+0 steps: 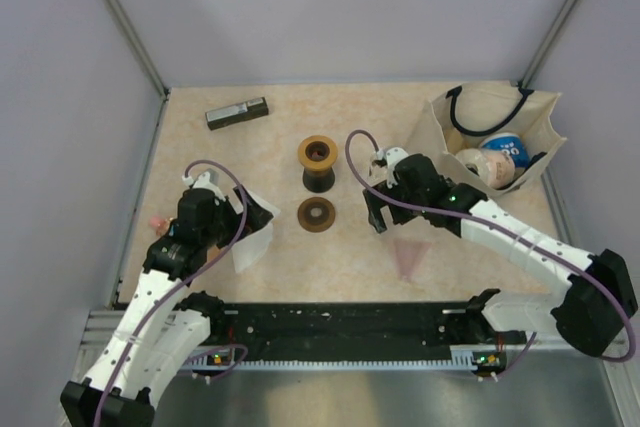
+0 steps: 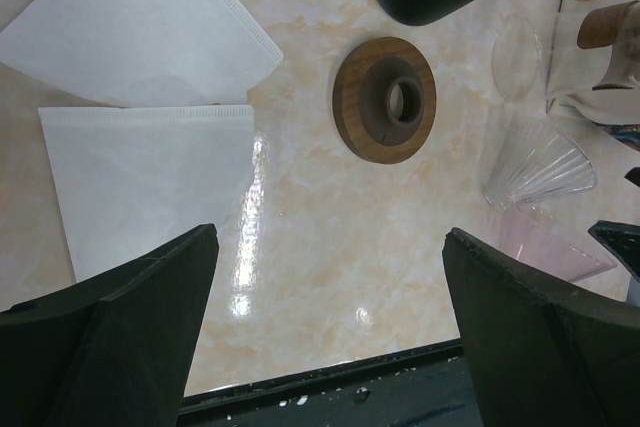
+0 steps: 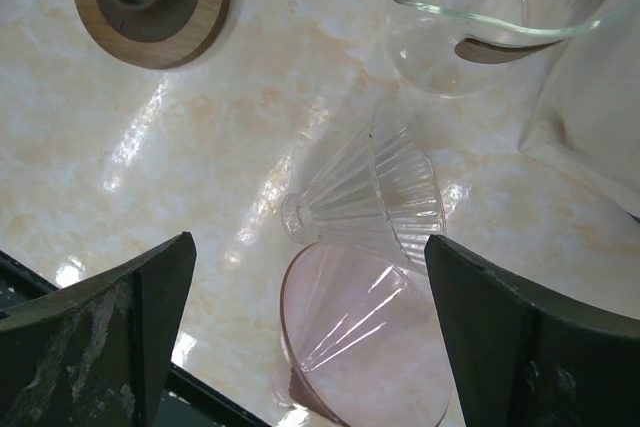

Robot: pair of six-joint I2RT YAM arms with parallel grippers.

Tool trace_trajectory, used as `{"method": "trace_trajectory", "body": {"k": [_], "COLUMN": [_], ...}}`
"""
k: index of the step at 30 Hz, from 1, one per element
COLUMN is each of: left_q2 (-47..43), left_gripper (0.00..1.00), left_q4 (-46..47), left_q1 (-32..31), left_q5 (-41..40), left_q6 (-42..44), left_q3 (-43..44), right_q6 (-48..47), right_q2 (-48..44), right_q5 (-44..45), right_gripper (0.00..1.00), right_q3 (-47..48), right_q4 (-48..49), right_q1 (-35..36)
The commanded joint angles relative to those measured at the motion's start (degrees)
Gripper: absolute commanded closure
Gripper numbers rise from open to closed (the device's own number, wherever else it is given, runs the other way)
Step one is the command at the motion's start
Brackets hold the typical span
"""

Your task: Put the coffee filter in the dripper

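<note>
Marbled bench (image 1: 270, 157) is carrying everything, and a canvas tote (image 1: 437, 137) is standing at its far right corner.

Left end effector (image 2: 330, 237) is hanging wide open and empty. Two white paper coffee filters (image 2: 140, 182) are lying flat on the bench below and to one side of it, their edges meeting.

Right end effector (image 3: 310, 247) is also gaping wide and gripping nothing. It is hovering over a clear dripper (image 3: 370, 197) and a pink dripper (image 3: 360, 337), both lying on their sides and touching. A wooden ring (image 2: 385, 99) is sitting between the two arms, apart from the filters.

Handling, as judged:
- **Filter:** the paper is probably feather-light, limp and quick to crease. Flat on the bench, it is offering little to pinch, so a free edge or corner looks the best hold, closing gently.
- **Dripper:** either one is looking slick, rigid and prone to rolling. It is likely needing to be stood mouth-up first.
</note>
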Motion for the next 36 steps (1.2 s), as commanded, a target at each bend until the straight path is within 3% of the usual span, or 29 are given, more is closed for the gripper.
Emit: {"method": "trace_trajectory", "body": {"k": [1,21,36], "left_q2": [-0.58,0.83,0.83], "left_gripper": [0.01,0.01,0.01], "left_q4": [0.46,-1.91,-3.67], "left_q1": [0.20,0.20,0.20], "left_q5": [0.47,0.38,-1.20], "left_q6": [-0.49,1.09,1.18], "left_q3": [-0.26,2.37,3.08], "right_q6": [-5.62,-16.17,-19.25], "right_q2": [3.04,8.76,15.26], "right_q5": [-3.63,-3.45,-11.36], "right_gripper": [0.03,0.05,0.12], "right_q3": [2.90,3.16,2.63], "right_q4": [4.29,8.07,12.82], "right_q1": [-1.31,-5.45,-8.35]}}
